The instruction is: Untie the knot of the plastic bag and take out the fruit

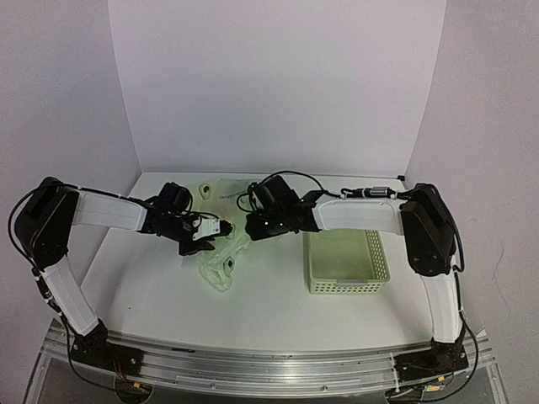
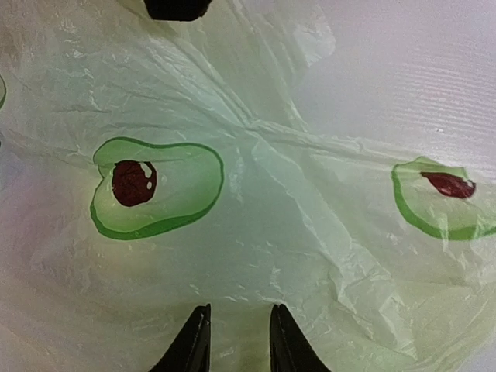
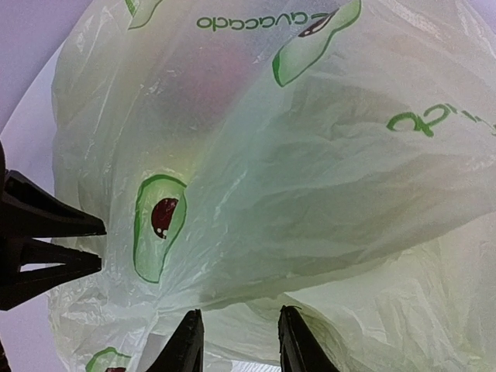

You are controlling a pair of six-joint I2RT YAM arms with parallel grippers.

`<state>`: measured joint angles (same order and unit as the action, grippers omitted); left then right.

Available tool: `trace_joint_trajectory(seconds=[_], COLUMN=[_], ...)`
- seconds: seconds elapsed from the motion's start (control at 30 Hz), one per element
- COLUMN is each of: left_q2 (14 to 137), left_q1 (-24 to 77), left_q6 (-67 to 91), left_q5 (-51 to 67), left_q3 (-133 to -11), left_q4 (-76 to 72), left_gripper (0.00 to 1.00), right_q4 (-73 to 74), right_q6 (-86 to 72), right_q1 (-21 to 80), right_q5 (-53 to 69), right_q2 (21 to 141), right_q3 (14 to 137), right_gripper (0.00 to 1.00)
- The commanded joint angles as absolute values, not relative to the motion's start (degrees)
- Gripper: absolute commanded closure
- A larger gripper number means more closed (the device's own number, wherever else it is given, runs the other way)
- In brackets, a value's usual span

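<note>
The plastic bag (image 1: 216, 265) lies on the table (image 1: 152, 286), reaching from the middle of the back edge toward the centre. A reddish shape (image 3: 203, 87) shows dimly through its film. The knot cannot be made out.

Left gripper (image 2: 239, 342): at the bag's left side. Its fingers (image 2: 190, 350) stand a narrow gap apart with film in the gap; whether they clamp it cannot be told.

Right gripper (image 3: 236, 345): at the bag's right side. Its fingers (image 3: 183, 350) are likewise narrowly parted over film; grip cannot be told.

A lattice basket (image 1: 345, 286) stands near the right edge, apart from the bag
</note>
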<state>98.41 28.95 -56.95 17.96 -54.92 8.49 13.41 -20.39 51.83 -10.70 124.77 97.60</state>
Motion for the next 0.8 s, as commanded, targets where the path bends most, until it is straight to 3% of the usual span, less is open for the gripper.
trace_joint_trajectory(seconds=[0.0,0.23,0.43,0.77], left_q2=[98.1,94.6,89.7,91.6], left_q1=[29.1,29.1,30.4,36.1], left_q6=[-54.9,-52.9,-72.9,-91.3], left_q5=[19.3,31.4,37.9,31.6], left_q3=[-56.9,-61.4,-57.3,-54.4], left_q4=[9.5,15.0,13.1,15.6], left_gripper=[0.78,0.57,0.36,0.25], right_q4=[13.2,13.2,13.2,13.2], right_q6=[-19.5,-19.3,-19.9,-19.4], right_q1=[51.8,51.8,51.7,51.7], right_q5=[-9.5,1.3,-0.2,-2.6], right_q2=[125.6,121.7,117.3,116.2], right_q3=[96.6,94.9,93.4,92.4], right_gripper=[0.69,0.65,0.65,0.63])
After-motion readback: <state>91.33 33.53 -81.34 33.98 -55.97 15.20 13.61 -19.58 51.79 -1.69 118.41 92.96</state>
